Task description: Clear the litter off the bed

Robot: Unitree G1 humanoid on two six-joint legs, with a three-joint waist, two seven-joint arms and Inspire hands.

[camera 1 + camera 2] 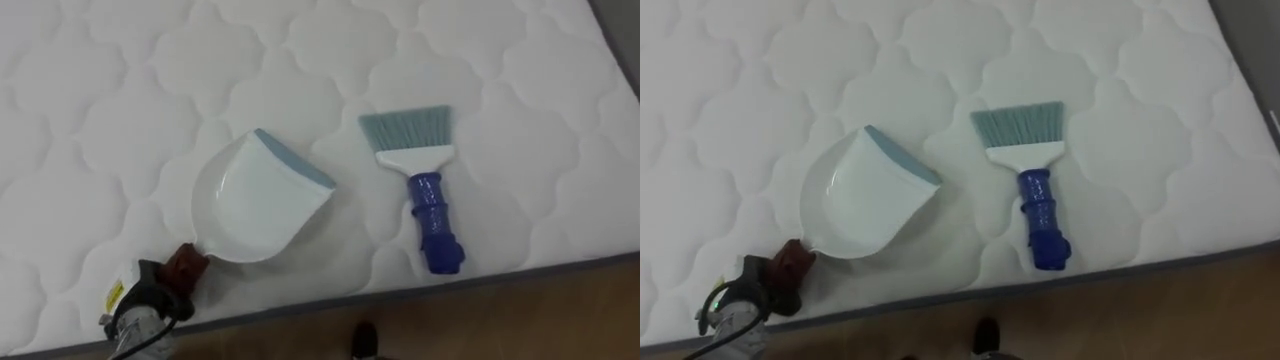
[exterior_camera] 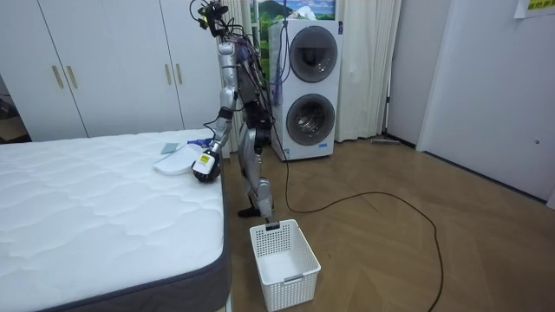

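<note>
A white dustpan with a blue-grey lip lies on the white quilted mattress, its mouth pointing up and to the right. Its brown handle runs down-left into my left hand, whose dark fingers are curled round it near the bed's edge. To the right of the pan, and apart from it, a brush with teal bristles and a blue handle lies flat, bristles away from me. In the room view I stand at the side of the bed, left hand by the dustpan.
The mattress's grey edge runs along the bottom, with wooden floor below it. A white laundry basket stands on the floor near the bed's corner. Stacked washing machines and wardrobes line the far wall.
</note>
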